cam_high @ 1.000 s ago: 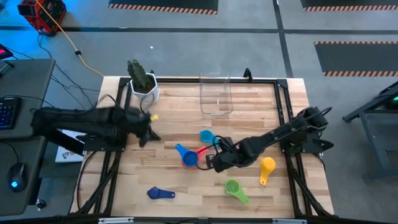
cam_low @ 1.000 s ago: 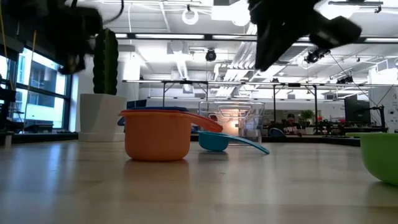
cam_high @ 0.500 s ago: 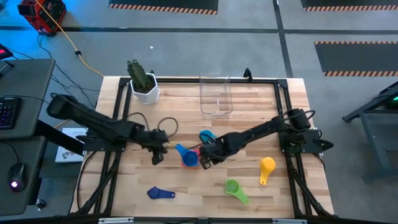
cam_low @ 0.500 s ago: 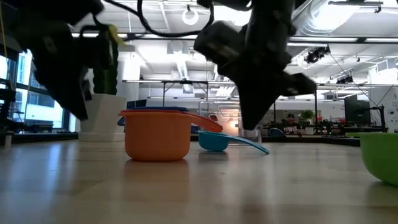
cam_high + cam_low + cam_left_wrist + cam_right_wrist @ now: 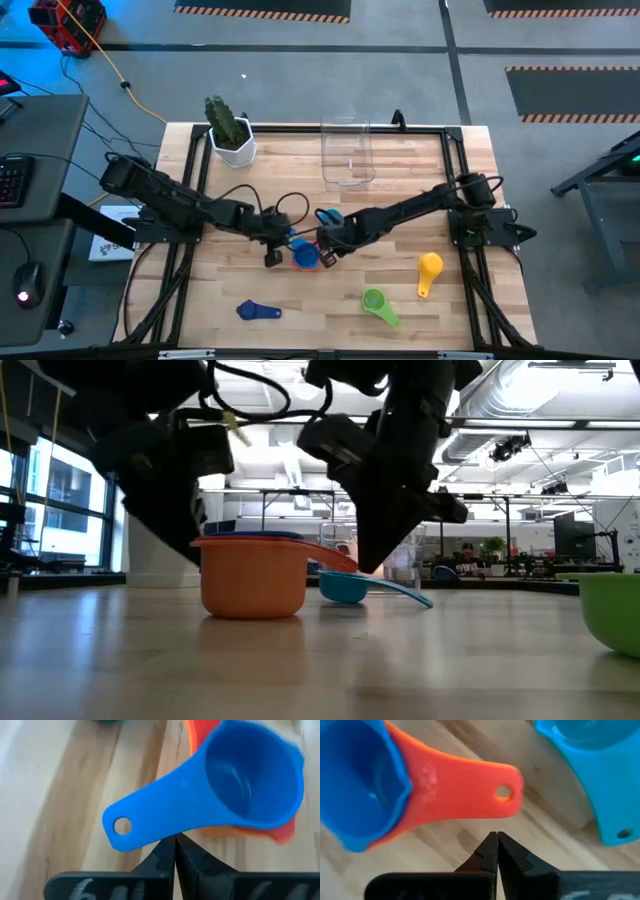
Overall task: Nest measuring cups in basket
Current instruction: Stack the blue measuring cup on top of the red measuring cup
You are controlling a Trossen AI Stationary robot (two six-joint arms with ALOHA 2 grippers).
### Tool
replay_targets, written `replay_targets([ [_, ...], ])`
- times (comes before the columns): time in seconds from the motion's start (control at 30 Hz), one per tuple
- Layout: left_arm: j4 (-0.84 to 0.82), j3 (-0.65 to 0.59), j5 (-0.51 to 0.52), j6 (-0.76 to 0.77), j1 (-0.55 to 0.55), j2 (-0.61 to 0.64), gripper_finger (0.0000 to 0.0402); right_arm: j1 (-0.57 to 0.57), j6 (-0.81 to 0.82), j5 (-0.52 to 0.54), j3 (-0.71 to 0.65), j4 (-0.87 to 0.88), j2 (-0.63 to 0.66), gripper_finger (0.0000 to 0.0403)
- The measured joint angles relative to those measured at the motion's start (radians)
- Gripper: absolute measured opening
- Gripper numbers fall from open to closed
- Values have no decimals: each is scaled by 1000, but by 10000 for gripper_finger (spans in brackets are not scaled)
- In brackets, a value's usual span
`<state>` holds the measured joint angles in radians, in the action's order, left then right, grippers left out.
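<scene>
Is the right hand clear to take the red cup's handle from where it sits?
Probably yes. The right hand sits shut, just short of the red cup's handle, with bare wood between. The light blue cup lies off to one side. It must open first.

Wooden table (image 5: 400, 310), black-framed edges, with cups, bin and pot on it.
Clear basket (image 5: 347, 153) at far edge, middle; white cactus pot (image 5: 232, 146) at far-left corner. Mid-table: blue cup (image 5: 303, 253) nested in orange cup (image 5: 254, 576), light blue cup (image 5: 329, 218) just beyond. Near edge: dark blue cup (image 5: 258, 312), green cup (image 5: 378, 304). Yellow cup (image 5: 428, 270) toward right edge.
</scene>
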<state>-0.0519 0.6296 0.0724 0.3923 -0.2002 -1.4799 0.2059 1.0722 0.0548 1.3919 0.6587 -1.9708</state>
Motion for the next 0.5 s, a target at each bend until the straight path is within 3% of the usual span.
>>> replay_targets([
  [0.5,188,0,18,-168,85,0,0,6,-6,109,-1,-151,-23,0],
])
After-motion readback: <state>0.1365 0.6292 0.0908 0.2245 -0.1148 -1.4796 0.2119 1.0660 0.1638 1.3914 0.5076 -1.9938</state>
